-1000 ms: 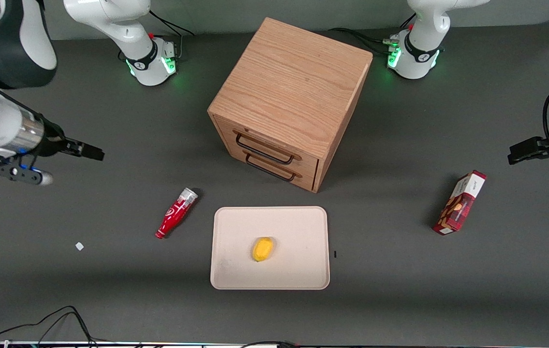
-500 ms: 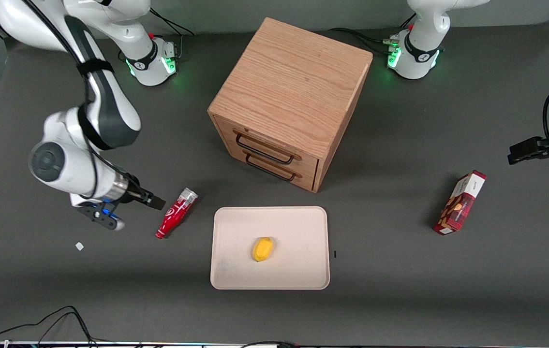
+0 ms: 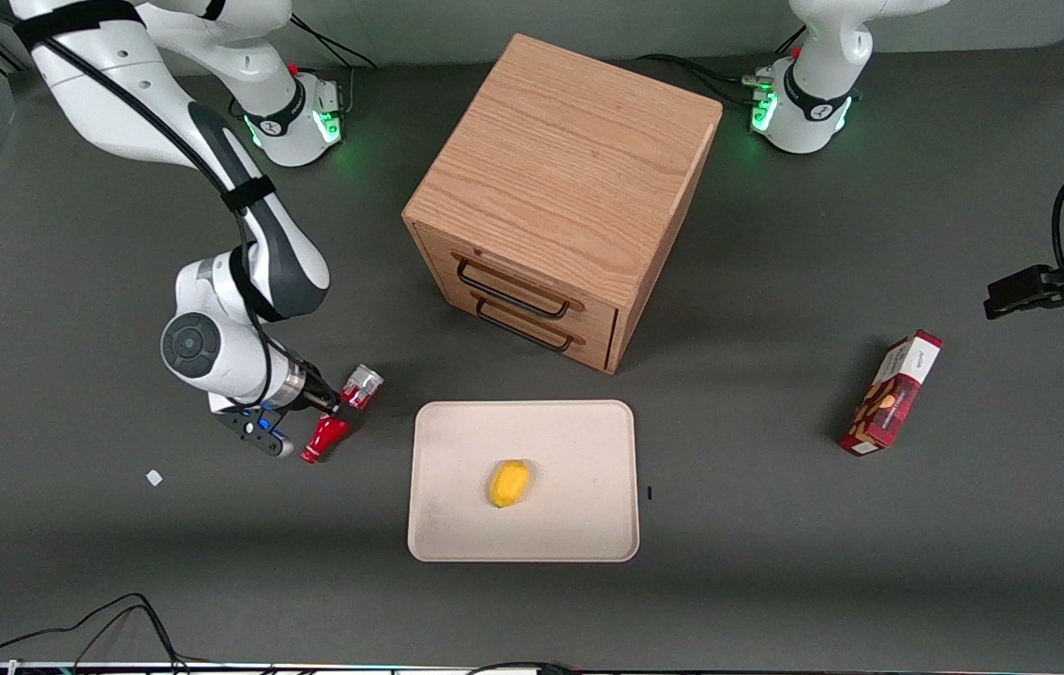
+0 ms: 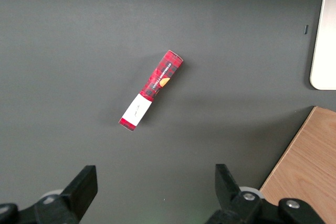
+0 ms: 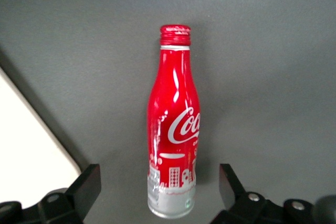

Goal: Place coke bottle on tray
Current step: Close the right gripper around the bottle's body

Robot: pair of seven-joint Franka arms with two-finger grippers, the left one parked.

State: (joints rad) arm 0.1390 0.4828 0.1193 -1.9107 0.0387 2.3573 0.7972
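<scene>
The gripper (image 3: 337, 410) hangs over the coke bottle (image 5: 174, 129) with jaws spread wide, gripping nothing — the bottle lies on the table just beside the tray (image 3: 578, 441), which holds a lemon (image 3: 509, 483). Closing off-centre could roll the round bottle away.

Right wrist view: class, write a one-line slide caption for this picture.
Open gripper poised over the coke bottle lying on the dark table, fingers either side of its silver base, tray edge beside it.

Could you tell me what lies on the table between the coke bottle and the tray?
Nothing: in the front view only bare dark tabletop separates the coke bottle from the tray. The open gripper hovers over the bottle.
</scene>
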